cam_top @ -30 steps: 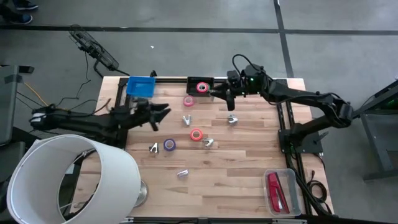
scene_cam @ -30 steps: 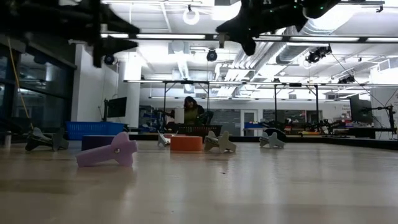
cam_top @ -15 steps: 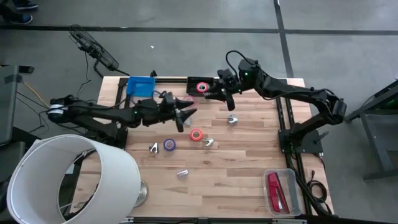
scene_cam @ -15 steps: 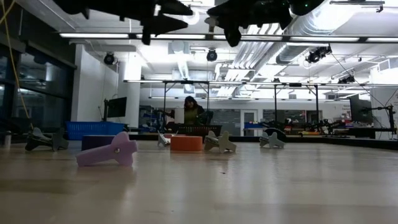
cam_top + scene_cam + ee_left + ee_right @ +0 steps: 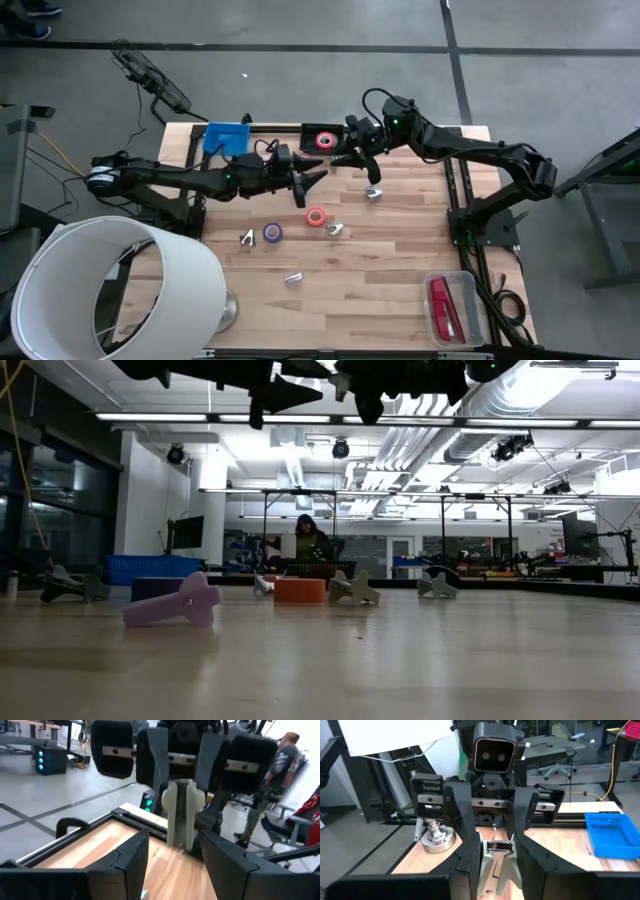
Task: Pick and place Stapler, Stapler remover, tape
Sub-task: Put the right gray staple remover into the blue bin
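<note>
**A:** What has changed in the last second?

**B:** The left arm has swung in from the table's left edge. Its left end effector (image 5: 312,178) now sits nose to nose with the right end effector (image 5: 345,158), raised above the back middle of the table (image 5: 400,270).

**A:** What sits between them?

**B:** A pale grey staple remover (image 5: 183,812), pinched upright in the right end effector's narrowed fingers. The left end effector's fingers stand spread on either side of it. Whether they touch it cannot be told.

**A:** And the other task items?

**B:** The red stapler (image 5: 443,308) lies in a clear bin (image 5: 468,285) at the table's near right corner, well away from both arms. A pink tape roll (image 5: 325,140) rests in the black tray (image 5: 307,131) at the back edge, just beside the right end effector. A red tape roll (image 5: 315,215) and a purple tape roll (image 5: 272,232) lie mid-table, in front of the left arm.

**A:** Anything else on the table?

**B:** Loose metal claw pieces (image 5: 373,192) are scattered about, a blue basket (image 5: 225,137) sits at the back left, and a large white cylinder (image 5: 110,290) covers the near left corner.
</note>
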`<state>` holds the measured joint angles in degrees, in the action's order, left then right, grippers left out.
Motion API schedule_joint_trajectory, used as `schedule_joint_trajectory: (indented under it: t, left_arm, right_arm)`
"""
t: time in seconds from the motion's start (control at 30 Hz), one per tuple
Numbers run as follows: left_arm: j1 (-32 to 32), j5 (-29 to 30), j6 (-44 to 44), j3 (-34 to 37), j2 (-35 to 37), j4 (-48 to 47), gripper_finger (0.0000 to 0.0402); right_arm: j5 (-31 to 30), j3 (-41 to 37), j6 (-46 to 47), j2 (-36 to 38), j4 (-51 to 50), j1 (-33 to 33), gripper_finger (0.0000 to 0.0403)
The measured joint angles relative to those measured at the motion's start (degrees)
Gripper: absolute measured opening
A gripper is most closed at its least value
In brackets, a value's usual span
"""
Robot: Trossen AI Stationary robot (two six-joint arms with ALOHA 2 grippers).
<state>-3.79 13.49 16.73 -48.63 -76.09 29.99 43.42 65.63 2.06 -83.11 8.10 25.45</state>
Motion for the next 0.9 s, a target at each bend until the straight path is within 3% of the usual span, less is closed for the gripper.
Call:
schedule_joint_trajectory:
  t: [0.5, 0.9]
  left_arm:
    - [0.0, -0.4, 0.0, -0.5, -0.1, -0.1, 0.0177]
    - [0.0, -0.6, 0.1, -0.5, -0.1, 0.0, 0.0177]
  right_arm:
    - [-0.5, 0.0, -0.7, -1.7, 5.1, -1.8, 0.0086]
    - [-5.2, 0.0, 0.6, -2.9, 8.9, -2.8, 0.0086]
